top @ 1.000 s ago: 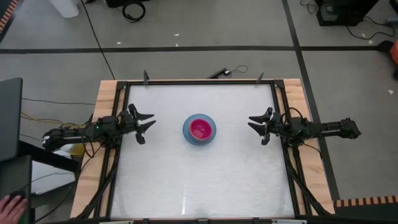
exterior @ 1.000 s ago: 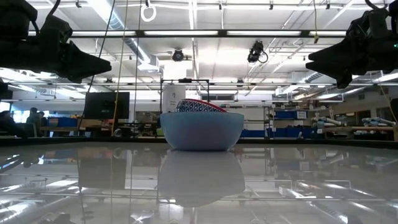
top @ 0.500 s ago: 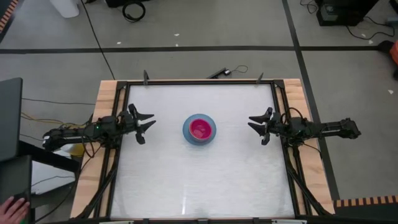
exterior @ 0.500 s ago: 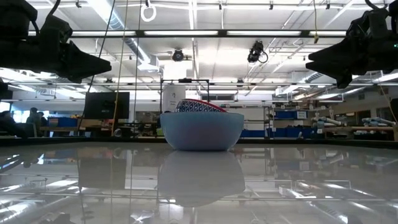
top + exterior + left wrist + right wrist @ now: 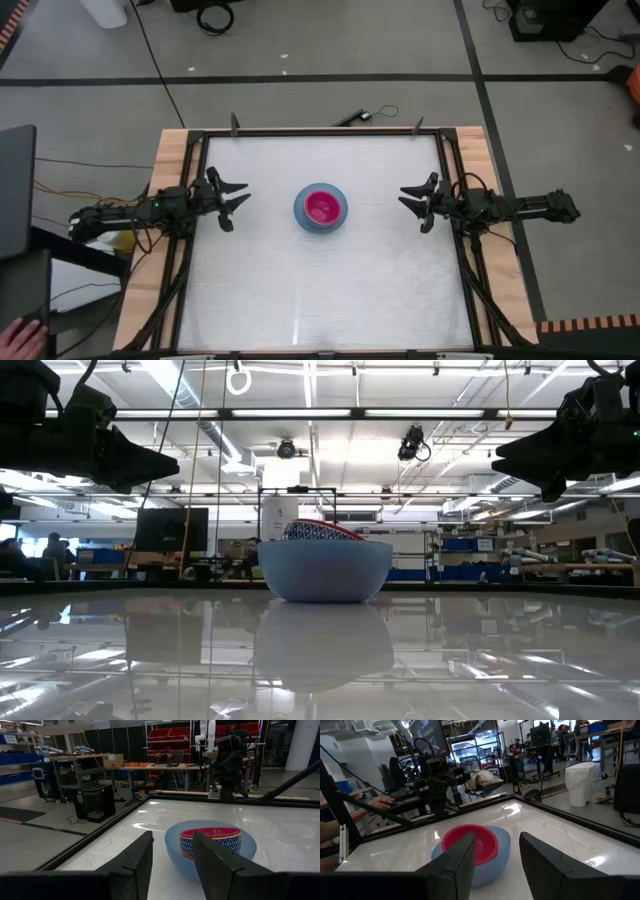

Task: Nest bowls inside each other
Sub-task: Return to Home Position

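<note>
A light blue bowl (image 5: 321,208) stands on its base at the middle of the white table, with a red-magenta bowl (image 5: 324,207) sitting inside it, slightly tilted in the low view (image 5: 322,531). The wrist views show the same pair: blue bowl (image 5: 215,851) and red-magenta bowl (image 5: 470,843). My left gripper (image 5: 233,199) hovers open near the table's left edge, pointing level at the bowls. My right gripper (image 5: 413,202) hovers open near the right edge, facing them too. Orange and yellow bowls do not show.
A black frame (image 5: 320,131) rims the table. A person's hand (image 5: 20,336) shows off the table's near left corner, and a person's arm (image 5: 350,810) beyond the left side. Bare tabletop lies all around the bowls.
</note>
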